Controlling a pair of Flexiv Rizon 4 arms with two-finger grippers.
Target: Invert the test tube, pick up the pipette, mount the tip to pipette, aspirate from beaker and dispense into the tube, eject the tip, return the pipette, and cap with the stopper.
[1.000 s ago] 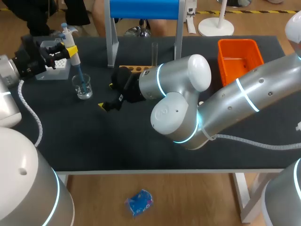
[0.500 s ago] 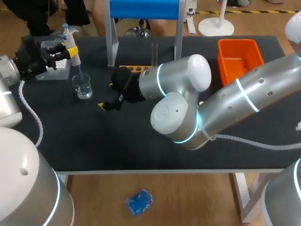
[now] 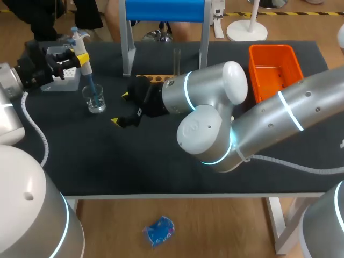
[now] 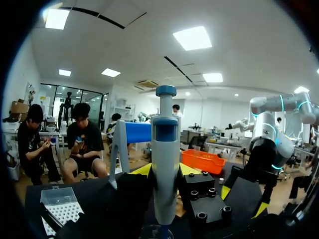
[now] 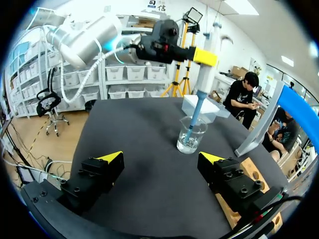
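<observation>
Head view, right arm half-hides rack, left pincer grips pipette

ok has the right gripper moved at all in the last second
Yes. The right gripper moved a little beside the beaker; its arm's elbow slid slightly toward the orange bin.

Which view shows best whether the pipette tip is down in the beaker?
The right wrist view: the blue tip reaches into the beaker, side on. The head view shows it small, from above; the left wrist view shows only the pipette body.
</observation>
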